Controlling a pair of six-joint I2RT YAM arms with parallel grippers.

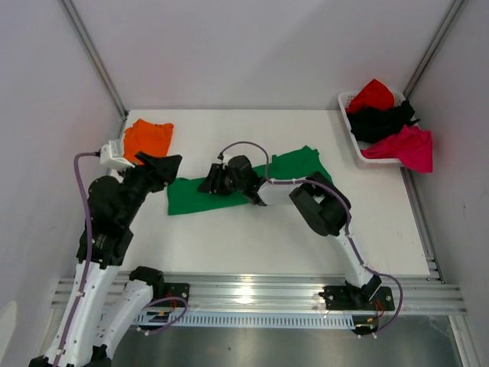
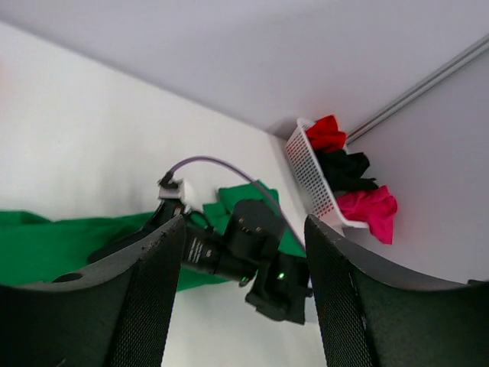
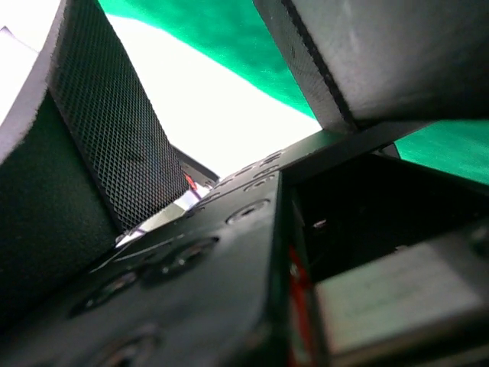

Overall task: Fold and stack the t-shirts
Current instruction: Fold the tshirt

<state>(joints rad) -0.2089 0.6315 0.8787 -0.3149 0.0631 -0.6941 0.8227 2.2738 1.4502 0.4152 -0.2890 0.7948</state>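
Note:
A bright green t-shirt [image 1: 191, 200] lies spread across the middle of the table, part folded into a long band. My left gripper [image 1: 168, 163] hovers open at its left end, nothing between the fingers [image 2: 153, 290]. In the left wrist view the green cloth [image 2: 46, 245] lies beyond them. My right gripper [image 1: 212, 183] sits low over the shirt's middle, open, with green cloth [image 3: 229, 38] past its fingers [image 3: 99, 130]. An orange t-shirt [image 1: 149, 138] lies folded at the back left corner.
A white basket [image 1: 357, 149] at the back right holds a red shirt [image 1: 372, 95], a black one [image 1: 382, 121] and a magenta one [image 1: 405, 147] hanging over its rim. The two arms are well apart, the left held high and the right low over the green shirt.

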